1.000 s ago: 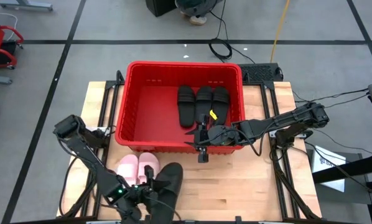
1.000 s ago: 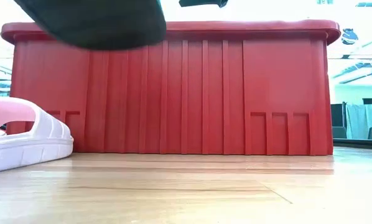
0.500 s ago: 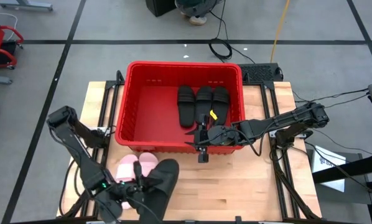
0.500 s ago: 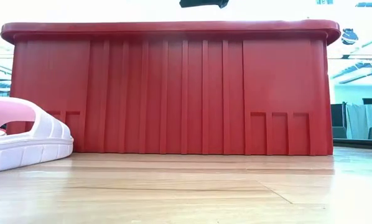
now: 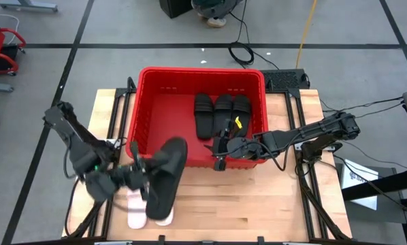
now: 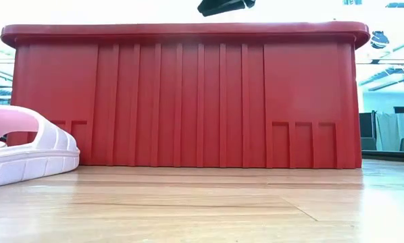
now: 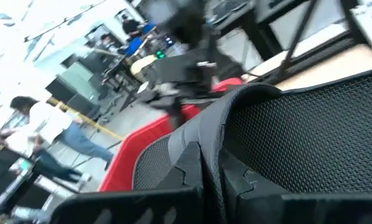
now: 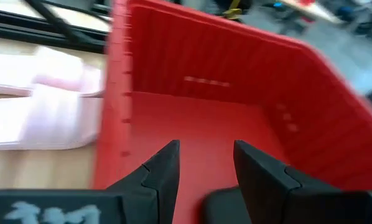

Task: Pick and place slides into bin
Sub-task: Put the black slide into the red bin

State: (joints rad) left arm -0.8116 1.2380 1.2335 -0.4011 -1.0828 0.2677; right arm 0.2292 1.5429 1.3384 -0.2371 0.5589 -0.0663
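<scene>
Left gripper [image 5: 134,175] is clamped on a black slide [image 5: 164,175], carried above the table [image 5: 271,211] just outside the bin's [image 5: 143,88] near-left wall, partly over the 2 pink slides [image 5: 137,216]. 3 black slides [image 5: 222,112] already lie in the bin, at its right side.

Right gripper [image 5: 218,152] hangs over the bin's near rim, fingers [image 8: 163,167] parted, holding nothing.

Risks:
- The held slide is long and hangs well past the gripper; if carried too low, its end may catch the near wall and twist out of the grip.
- An early release would probably drop it on the rim or onto the pink slides.
- The right arm lies along the near wall; a swing rightward may strike it.
</scene>
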